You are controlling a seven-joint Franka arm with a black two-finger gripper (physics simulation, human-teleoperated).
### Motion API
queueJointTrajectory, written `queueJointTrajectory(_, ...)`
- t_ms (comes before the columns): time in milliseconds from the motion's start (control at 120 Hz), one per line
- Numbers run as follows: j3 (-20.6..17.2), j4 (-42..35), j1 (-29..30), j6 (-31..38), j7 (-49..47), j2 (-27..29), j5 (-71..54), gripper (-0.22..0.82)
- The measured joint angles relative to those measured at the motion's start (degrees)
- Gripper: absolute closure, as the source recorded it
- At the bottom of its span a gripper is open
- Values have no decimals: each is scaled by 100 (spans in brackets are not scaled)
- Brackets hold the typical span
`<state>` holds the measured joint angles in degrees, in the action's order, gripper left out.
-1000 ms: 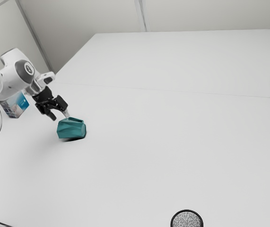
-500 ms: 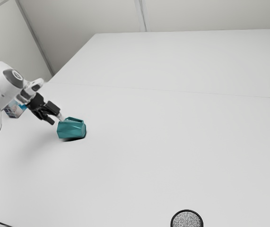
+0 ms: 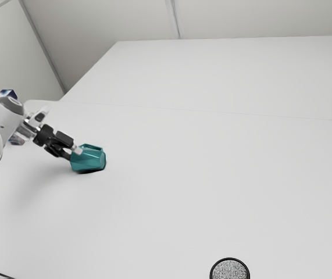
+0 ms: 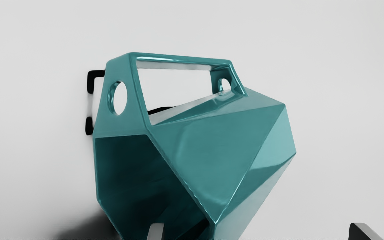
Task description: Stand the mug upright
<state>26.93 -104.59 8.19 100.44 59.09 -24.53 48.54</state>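
Mug [image 3: 88, 161] lies on its side on the table [image 3: 212, 186], at nine o'clock from the exterior view's middle. At its mouth, the gripper [image 3: 72, 153] spreads its fingers wide; whether either touches it, I cannot tell.

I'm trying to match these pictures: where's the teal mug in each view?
Exterior view: the mug lies on its side, toward the exterior view's left, by the end effector's fingertips.
Wrist view: it is up close, one fingertip overlapping its dark open mouth.
Shared landmark: the mug's angular handle, on its upper side in the exterior view.
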Motion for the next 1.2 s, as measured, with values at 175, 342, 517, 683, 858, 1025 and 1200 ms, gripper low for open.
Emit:
queueJointTrajectory(175,94,-19,65,-309,143,-57,194,0)
queueJointTrajectory(342,173,28,86,-518,247,-78,273,0)
queueJointTrajectory(517,188,113,102,-606,332,-141,304,0)
queueJointTrajectory(683,189,161,107,-634,394,-253,360,0)
queueJointTrajectory(858,189,273,105,-617,445,-307,392,0)
queueJointTrajectory(1025,189,359,104,-599,486,-365,462,0)
queueJointTrajectory(1200,189,343,104,-646,520,-446,672,0)
